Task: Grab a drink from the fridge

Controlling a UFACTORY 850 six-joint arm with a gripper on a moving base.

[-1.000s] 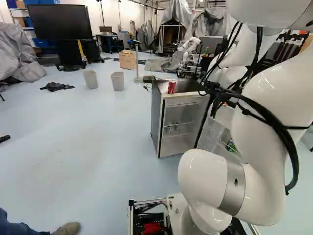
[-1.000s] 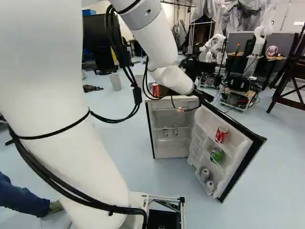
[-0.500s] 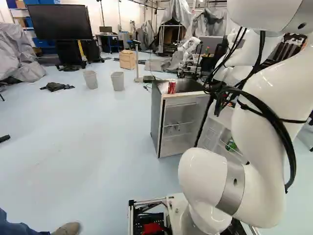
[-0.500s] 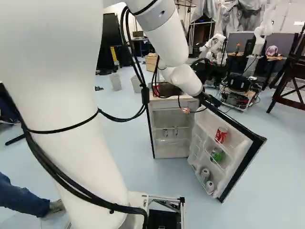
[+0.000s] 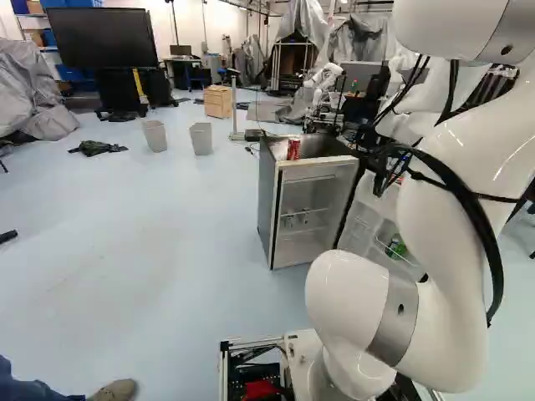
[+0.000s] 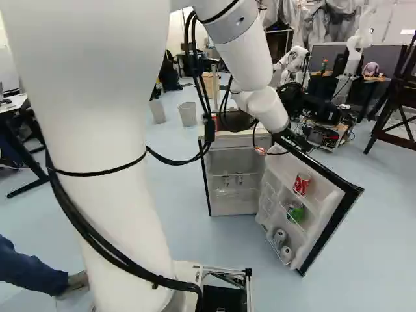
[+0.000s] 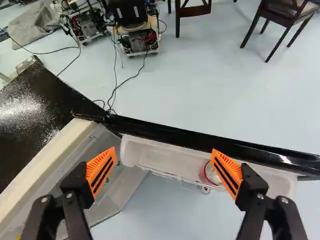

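The thick, glossy white arm (image 5: pixel 456 154) runs past the top edge in both base views, and in the left one it hides part of the open white fridge door (image 5: pixel 364 219). A red cylindrical can (image 5: pixel 293 149) is mostly hidden by black cables (image 6: pixel 209 127) in the right base view, and the small greyish cans (image 6: pixel 225 180) inside the dark-sided, boxy fridge (image 5: pixel 267 200) are too blurred to identify.

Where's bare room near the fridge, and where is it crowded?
Bare floor spreads between the bins, the fridge and the person's shoe. The door is crowded: its racks hold a red can, a green item and two grey cans.
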